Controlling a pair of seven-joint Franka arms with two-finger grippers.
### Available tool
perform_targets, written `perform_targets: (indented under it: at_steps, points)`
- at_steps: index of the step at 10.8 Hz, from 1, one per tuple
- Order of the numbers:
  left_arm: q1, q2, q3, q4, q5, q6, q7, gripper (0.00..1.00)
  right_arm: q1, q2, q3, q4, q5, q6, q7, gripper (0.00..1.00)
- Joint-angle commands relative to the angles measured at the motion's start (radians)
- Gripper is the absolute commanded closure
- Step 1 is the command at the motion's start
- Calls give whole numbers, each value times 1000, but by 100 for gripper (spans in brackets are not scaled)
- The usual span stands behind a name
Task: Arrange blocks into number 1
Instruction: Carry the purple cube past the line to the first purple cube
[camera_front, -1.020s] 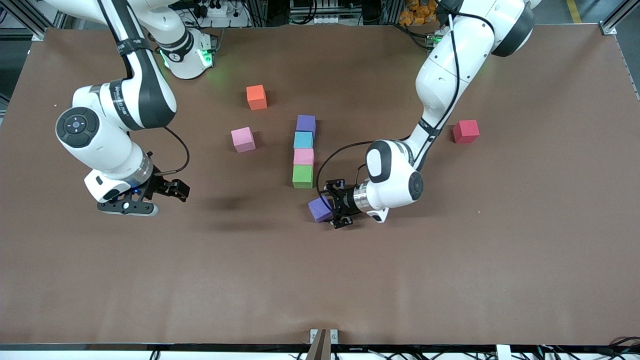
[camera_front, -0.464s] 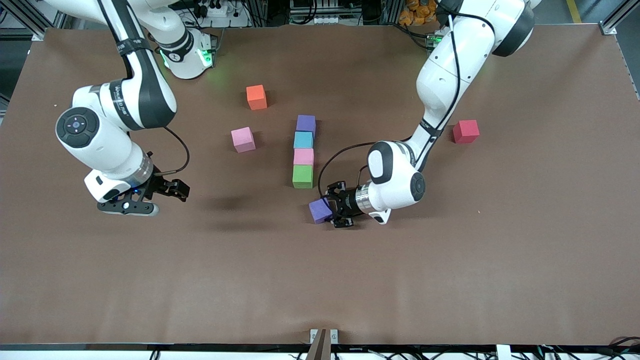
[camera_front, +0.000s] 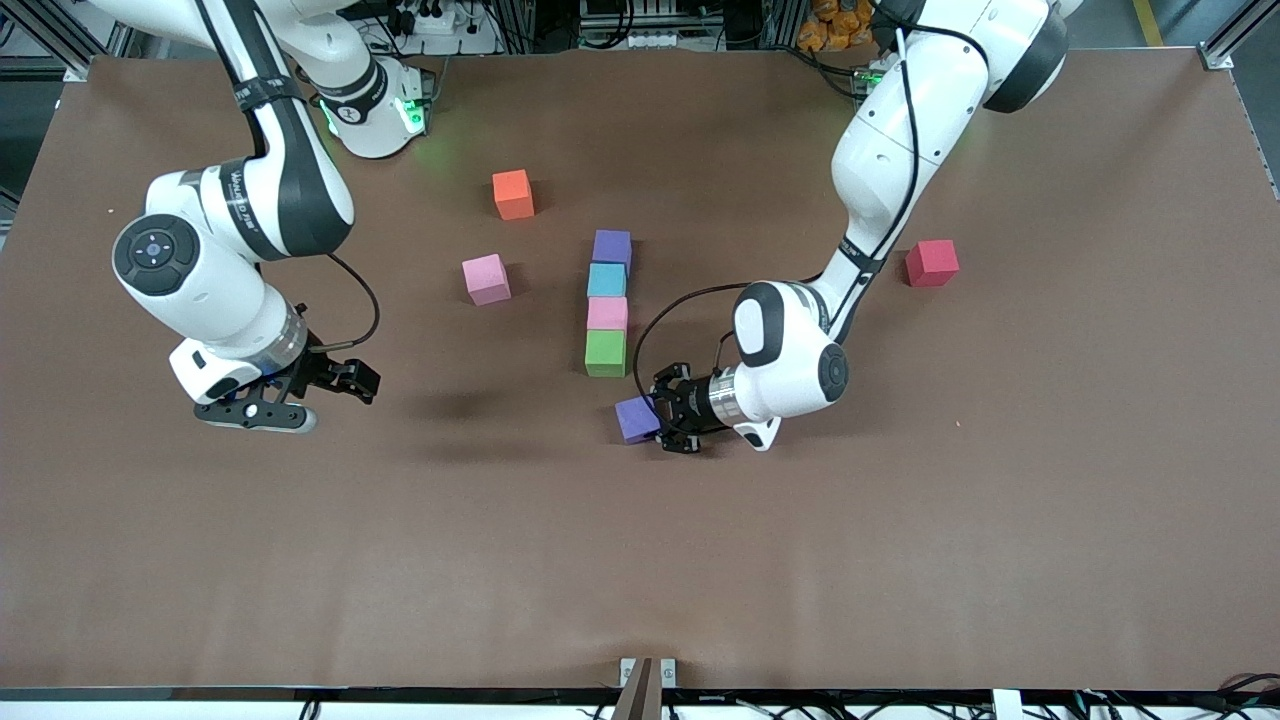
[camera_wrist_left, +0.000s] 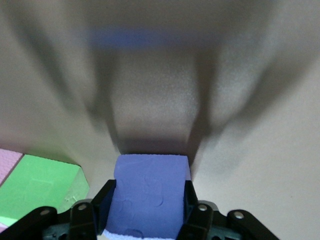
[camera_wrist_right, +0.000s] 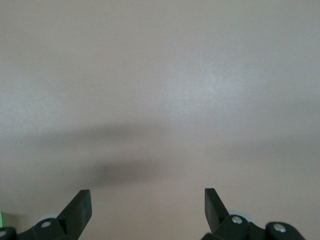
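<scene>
Here, the brown surface (camera_front: 900, 520) carries a column of 4 blocks (camera_front: 607, 302): purple, blue, pink, green. Right gripper (camera_front: 335, 385) waits over bare surface toward the right arm's end from the column, fingers spread, holding nothing. Left gripper (camera_front: 668, 408) clamps a loose purple block (camera_front: 636, 418), just nearer the camera than the column's green block (camera_front: 605, 352). Pink, orange, red singles lie apart from the column.

8 blocks (camera_front: 607, 353): 2 purple, 2 pink, 1 blue, green, orange, red.

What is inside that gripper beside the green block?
A purple block sits between the left gripper fingers, which press its sides. Whatever lies under the block is hidden.
</scene>
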Motion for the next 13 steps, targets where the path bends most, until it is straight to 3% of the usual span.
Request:
perform_targets:
  at_steps: [1,7,13]
  points:
    - [-2,-38,8,-10,66,-31,1,100,-10,-2,6,3,-1,0,17,0]
    - [41,-186,10,-50,260,-221,-22,100,-10,-1,6,3,-1,3,17,0]
    - [-46,-437,-15,-349,278,-214,-16,100,-12,-1,6,3,-1,15,94,0]
